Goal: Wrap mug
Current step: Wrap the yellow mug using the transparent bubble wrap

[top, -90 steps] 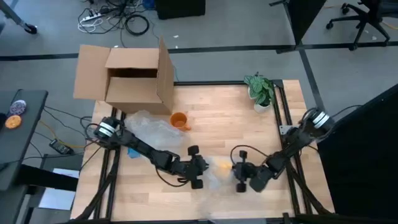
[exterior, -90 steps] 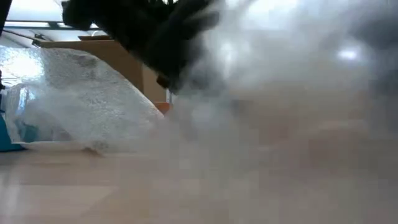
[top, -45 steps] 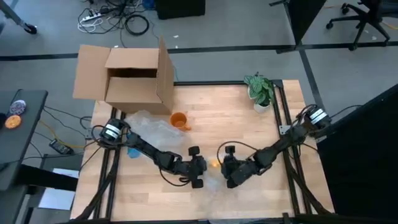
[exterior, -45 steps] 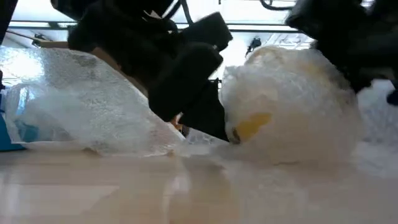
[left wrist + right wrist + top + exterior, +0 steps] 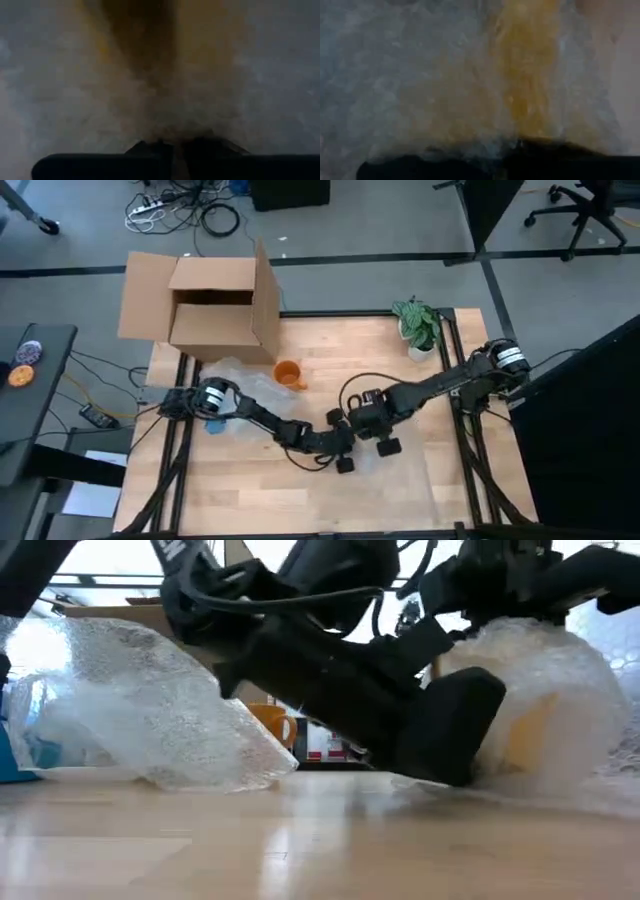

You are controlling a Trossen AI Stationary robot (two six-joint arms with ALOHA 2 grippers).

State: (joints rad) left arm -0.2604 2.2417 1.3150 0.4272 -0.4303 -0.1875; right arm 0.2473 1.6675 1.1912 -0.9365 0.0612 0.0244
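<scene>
Between both tools lies the wrapped mug.

**Overhead view: both arms meeting at mid-bench**

The left gripper and right gripper converge near the centre of the bench, over clear wrap. An orange mug stands beside loose wrap. An open box sits at the far left corner, a plant at far right.
</scene>
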